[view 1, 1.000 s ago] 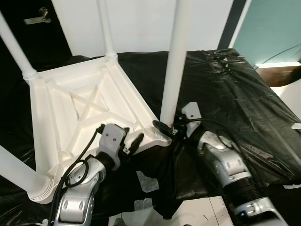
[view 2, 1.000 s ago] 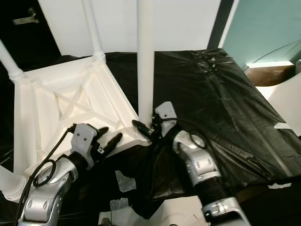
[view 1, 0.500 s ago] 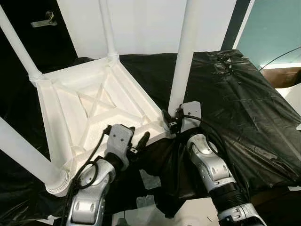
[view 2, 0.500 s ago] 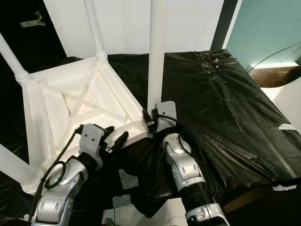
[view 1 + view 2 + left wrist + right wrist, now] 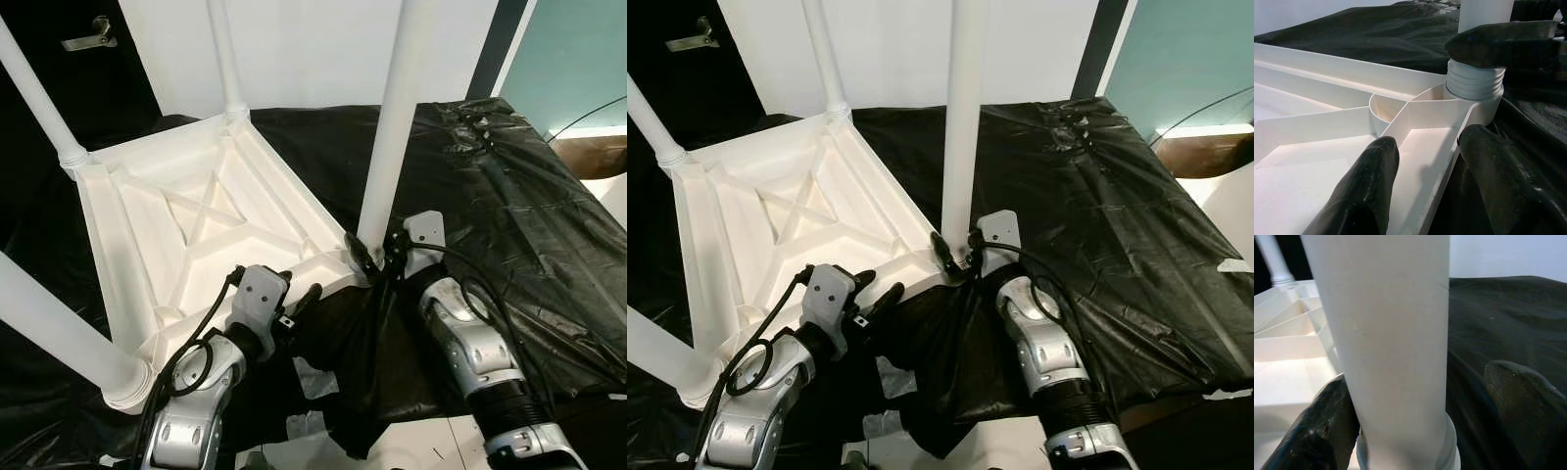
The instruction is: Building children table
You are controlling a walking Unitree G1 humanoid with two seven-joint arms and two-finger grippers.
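Black plastic sheeting (image 5: 519,186) covers the desk in front of us, with a white wall behind it and a teal wall far on the right. On the sheeting lies the white children table (image 5: 186,230), flipped upside down so its ribbed underside faces up. Its legs stick up at the corners.

Our right tool (image 5: 377,257) is at the bottom of the near right leg (image 5: 392,127), just above the ribbed collar (image 5: 1474,84) where the leg meets the table corner. Its two black fingers (image 5: 1308,431) are spread, one on each side of the leg. They do not squeeze it.

Our left tool (image 5: 1425,161) is at the near edge of the table, just left of that corner. Its fingers (image 5: 1369,181) are spread too, one over the white underside and one outside the rim above the black sheeting.
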